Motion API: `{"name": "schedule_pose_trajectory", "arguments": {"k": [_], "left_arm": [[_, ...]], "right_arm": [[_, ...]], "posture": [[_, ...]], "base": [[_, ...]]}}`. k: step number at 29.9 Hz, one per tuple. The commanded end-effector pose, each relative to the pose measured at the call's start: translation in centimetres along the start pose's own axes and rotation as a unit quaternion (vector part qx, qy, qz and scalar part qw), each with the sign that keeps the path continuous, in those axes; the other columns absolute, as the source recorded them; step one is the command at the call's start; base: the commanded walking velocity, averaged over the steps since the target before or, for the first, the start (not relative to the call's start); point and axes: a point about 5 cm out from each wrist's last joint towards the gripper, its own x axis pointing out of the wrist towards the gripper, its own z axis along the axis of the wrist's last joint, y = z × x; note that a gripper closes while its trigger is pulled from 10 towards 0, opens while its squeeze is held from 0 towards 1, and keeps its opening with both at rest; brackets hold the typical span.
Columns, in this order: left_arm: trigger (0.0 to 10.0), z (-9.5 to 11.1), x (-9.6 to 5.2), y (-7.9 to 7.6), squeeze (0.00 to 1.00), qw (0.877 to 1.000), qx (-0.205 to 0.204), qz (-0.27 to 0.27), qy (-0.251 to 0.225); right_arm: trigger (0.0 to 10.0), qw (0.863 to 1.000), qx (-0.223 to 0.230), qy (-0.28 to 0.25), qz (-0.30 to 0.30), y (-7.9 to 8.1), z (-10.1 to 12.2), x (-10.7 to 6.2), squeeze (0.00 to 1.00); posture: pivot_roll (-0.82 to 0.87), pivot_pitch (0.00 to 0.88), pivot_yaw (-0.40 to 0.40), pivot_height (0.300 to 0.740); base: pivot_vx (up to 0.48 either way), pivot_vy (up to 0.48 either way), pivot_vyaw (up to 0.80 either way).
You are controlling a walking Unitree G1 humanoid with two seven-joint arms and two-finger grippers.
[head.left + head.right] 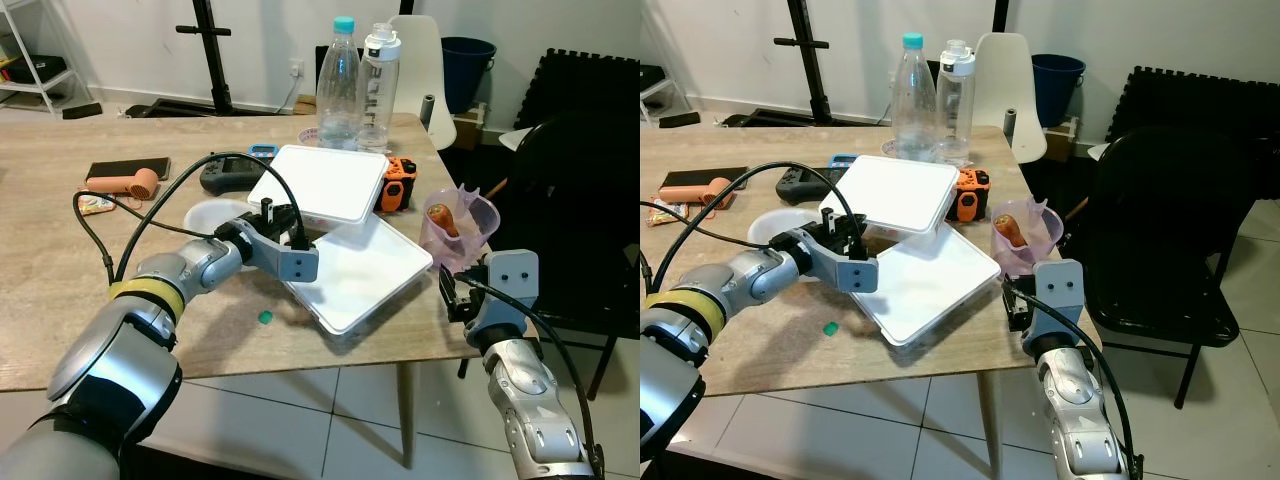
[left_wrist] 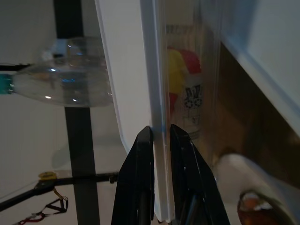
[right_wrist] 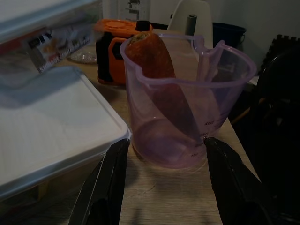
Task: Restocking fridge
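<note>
Fingers [image 2: 140, 187] of the left gripper [image 2: 159, 136] are pinched on the rim of the upper white container [image 1: 322, 183], which is stacked tilted over a lower white container [image 1: 365, 275] on the wooden table [image 1: 60, 290]. The right gripper [image 3: 164, 154] is held open before a purple measuring jug [image 3: 187, 98] containing a carrot [image 3: 152, 56].

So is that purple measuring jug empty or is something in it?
Not empty: the purple measuring jug stands upright on the table's edge with a carrot leaning inside, its top above the rim.
</note>
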Motion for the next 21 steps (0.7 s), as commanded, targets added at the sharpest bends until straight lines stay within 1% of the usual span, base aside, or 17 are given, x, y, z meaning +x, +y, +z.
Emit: {"name": "schedule_pose_trajectory", "arguments": {"k": [1,2,3,4,5,6,7,8,11,12,15,17,19,21], "left_arm": [[10.0,-0.5,-0.3,1.4,0.0,0.999,0.004,0.032,-0.005],[10.0,-0.7,-0.4,1.9,0.0,0.999,-0.004,0.041,-0.007],[10.0,-0.7,-0.4,1.9,0.0,0.999,-0.004,0.041,-0.007],[10.0,-0.9,-0.7,2.5,0.0,0.999,-0.013,0.05,-0.01],[10.0,-0.9,-0.7,2.5,0.0,0.999,-0.013,0.05,-0.01],[10.0,-1.5,-1.5,3.8,0.6,0.997,-0.038,0.071,-0.016],[10.0,-1.7,-1.7,4.2,0.6,0.996,-0.044,0.078,-0.018],[10.0,-1.8,-2.0,4.5,1.0,0.995,-0.053,0.082,-0.02],[10.0,-2.1,-2.3,4.9,1.0,0.994,-0.07,0.086,-0.023],[10.0,-2.1,-2.3,4.9,1.0,0.994,-0.07,0.086,-0.023],[10.0,-2.5,-2.8,5.6,1.0,0.991,-0.093,0.098,-0.023],[10.0,-2.5,-3.3,5.7,1.0,0.99,-0.091,0.1,-0.031],[10.0,-2.4,-3.5,5.7,1.0,0.99,-0.089,0.099,-0.035],[10.0,-2.2,-3.8,5.3,1.0,0.991,-0.082,0.093,-0.046]], "right_arm": [[10.0,1.0,0.003,0.01,-0.002,0.0,-0.4,-0.3,0.0],[10.0,1.0,0.003,0.01,-0.002,0.0,-0.4,-0.3,0.0],[10.0,1.0,0.003,0.01,-0.002,0.0,-0.4,-0.3,0.0],[10.0,1.0,0.003,0.01,-0.001,0.0,-0.4,-0.3,0.0],[10.0,1.0,0.003,0.01,-0.001,0.0,-0.4,-0.3,0.0],[10.0,1.0,0.004,0.011,0.0,0.1,-0.5,-0.2,0.0],[10.0,1.0,0.005,0.011,0.001,0.1,-0.5,-0.2,0.0],[10.0,1.0,0.005,0.011,0.002,0.1,-0.5,-0.2,0.0],[10.0,1.0,0.005,0.011,0.003,0.2,-0.5,-0.1,0.0],[10.0,1.0,0.005,0.011,0.003,0.2,-0.5,-0.1,0.0],[10.0,1.0,0.006,0.011,0.003,0.2,-0.4,-0.1,0.0],[10.0,1.0,0.006,0.011,0.003,0.2,-0.5,-0.1,0.0],[10.0,1.0,0.006,0.012,0.004,0.2,-0.5,-0.1,0.0],[10.0,1.0,0.006,0.012,0.005,0.2,-0.5,-0.1,0.0]], "posture": [[-0.08,0.201,-0.011,0.736],[-0.08,0.204,-0.011,0.736],[-0.08,0.204,-0.011,0.736],[-0.07,0.205,-0.012,0.736],[-0.07,0.205,-0.012,0.736],[-0.06,0.205,-0.013,0.736],[-0.06,0.205,-0.013,0.736],[-0.06,0.204,-0.014,0.736],[-0.06,0.205,-0.014,0.736],[-0.06,0.205,-0.014,0.736],[-0.06,0.205,-0.013,0.736],[-0.05,0.206,-0.013,0.736],[-0.05,0.206,-0.013,0.736],[-0.05,0.207,-0.013,0.736]], "base": [[0.0,0.0,0.0],[0.0,0.0,0.0],[0.0,0.0,0.0],[0.0,0.0,0.0],[0.0,0.0,0.0],[0.0,0.0,0.0],[0.0,0.0,0.0],[0.0,0.0,0.0],[0.0,0.0,0.0],[0.0,0.0,0.0],[0.0,0.0,0.0],[0.0,0.0,0.0],[0.0,0.0,0.0],[0.0,0.0,0.0]]}}
